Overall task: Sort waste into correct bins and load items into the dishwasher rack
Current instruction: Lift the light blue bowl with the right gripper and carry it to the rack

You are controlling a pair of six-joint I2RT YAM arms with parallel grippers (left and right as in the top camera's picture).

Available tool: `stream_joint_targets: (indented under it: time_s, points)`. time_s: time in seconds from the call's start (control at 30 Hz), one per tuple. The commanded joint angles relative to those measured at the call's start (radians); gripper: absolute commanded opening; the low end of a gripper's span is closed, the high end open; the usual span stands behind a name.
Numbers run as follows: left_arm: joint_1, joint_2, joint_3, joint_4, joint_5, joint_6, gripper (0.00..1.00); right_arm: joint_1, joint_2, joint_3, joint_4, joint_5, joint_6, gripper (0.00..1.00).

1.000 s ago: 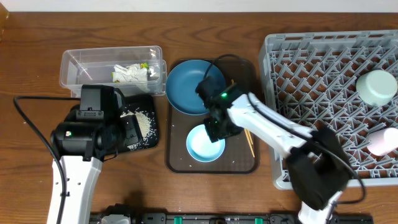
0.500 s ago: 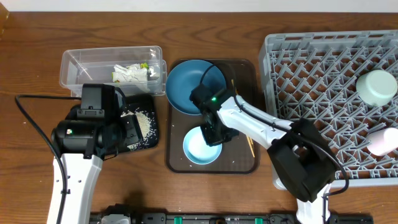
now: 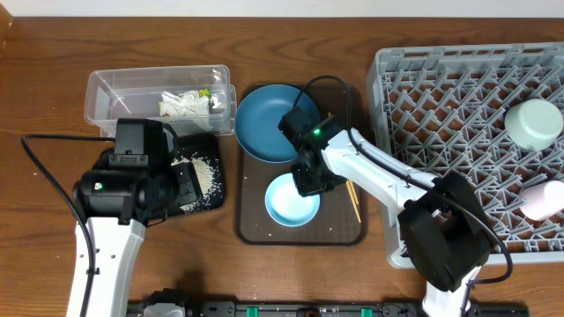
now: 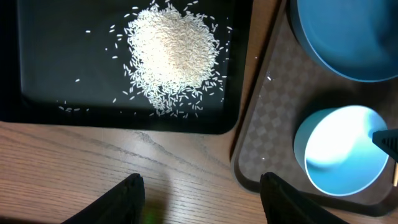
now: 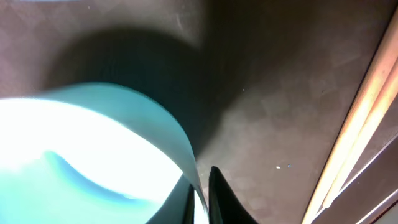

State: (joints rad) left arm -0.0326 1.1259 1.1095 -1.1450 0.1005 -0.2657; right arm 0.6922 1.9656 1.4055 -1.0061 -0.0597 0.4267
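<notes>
overhead. pale-blue bowl [image 3: 291, 204] sits upright on the brown tray [image 3: 339, 231], just below the dark-blue dish [image 3: 269, 123]. wooden chopsticks [image 3: 353, 202] lie beside it on the right. right jaws come down on its upper-right rim. dishwasher rack [image 3: 441, 106], a light-grey grid of upright pegs, stands at the right of the tabletop [image 3: 44, 53] and carries the mint-green bowl [image 3: 534, 123] and pink-white cup [image 3: 539, 201]. clear tub [image 3: 123, 92] holds crumpled tissue [image 3: 181, 106]. black tray [image 3: 210, 201] holds the rice scraps [image 3: 204, 172].

left wrist. left jaws stand apart and empty over bare wood grain, near the black tray's front edge. rice is a loose grainy heap on a glossy black surface, with stray grains scattered round it. the bowl's inside is smooth, round and brightly lit, with nothing visible in it.

right wrist. right jaws are clamped on the bowl's thin wall. the outer finger [image 5: 225, 193] is dark against the chequered tray, and the inner one dark against the bright bowl.

handling, as judged. the bowl looks rigid, light and slick-glazed; plastic or ceramic cannot be told. with no handle, the rim is the only hold. a one-sided pinch may let the bowl swing or slip when lifted, so a deep bite and a level, slow carry would suit. if ceramic, a knock on the pegs could chip it. it would sit best tipped on edge between pegs.
</notes>
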Motion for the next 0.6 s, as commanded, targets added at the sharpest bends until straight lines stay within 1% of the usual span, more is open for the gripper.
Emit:
stream_joint_targets:
  time_s: [0.0, 0.13, 0.23, 0.3, 0.37, 0.5, 0.57]
  points:
    - [0.006, 0.006, -0.004, -0.003, -0.008, -0.002, 0.63, 0.005, -0.017, 0.017, -0.005, 0.01, 0.003, 0.06]
    - [0.006, 0.006, -0.004, -0.003, -0.008, -0.002, 0.63, 0.011, -0.017, 0.007, -0.006, 0.01, 0.003, 0.12]
    - [0.006, 0.006, -0.004, -0.003, -0.008, -0.002, 0.63, 0.014, -0.017, -0.002, -0.006, 0.011, 0.003, 0.12]
    - [0.006, 0.006, -0.004, -0.003, -0.008, -0.002, 0.63, 0.016, -0.017, -0.002, -0.005, 0.01, 0.003, 0.11]
    - [0.006, 0.006, -0.004, -0.003, -0.008, -0.002, 0.63, 0.016, -0.017, -0.002, 0.0, 0.01, 0.003, 0.06]
    - [0.006, 0.006, -0.004, -0.003, -0.008, -0.002, 0.63, 0.016, -0.017, -0.002, 0.001, 0.01, 0.003, 0.01]
    - [0.006, 0.006, -0.004, -0.003, -0.008, -0.002, 0.63, 0.016, -0.017, -0.002, -0.001, 0.01, 0.003, 0.01]
